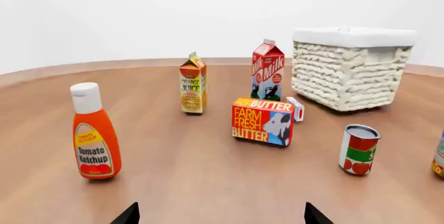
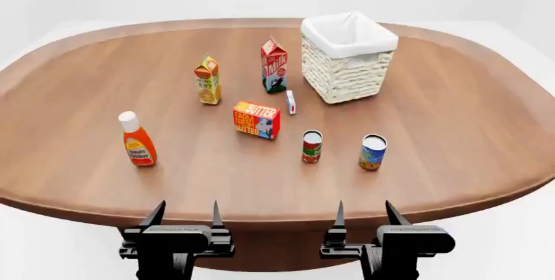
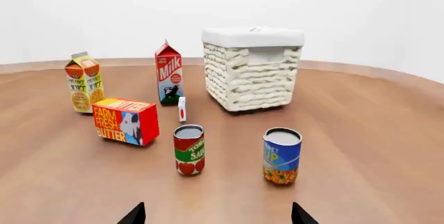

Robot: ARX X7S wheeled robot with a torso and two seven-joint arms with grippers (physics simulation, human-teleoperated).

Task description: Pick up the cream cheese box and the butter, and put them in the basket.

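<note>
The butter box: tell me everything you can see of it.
The butter is an orange-red rectangular carton, wider than tall, with yellow "FARM FRESH BUTTER" lettering and a cow on a blue patch. It looks like closed cardboard and stands upright on the wooden table, turned at an angle to the robot, in front of the milk carton. No gripper touches it, and the cream cheese box stands close beside it.

Blue can (image 1: 439, 156) cut off at frame edge.

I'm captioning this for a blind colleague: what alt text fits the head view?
A wooden table holds a wicker basket, milk carton, juice carton, butter box, small cream cheese box, ketchup bottle and two cans, all untouched.
</note>
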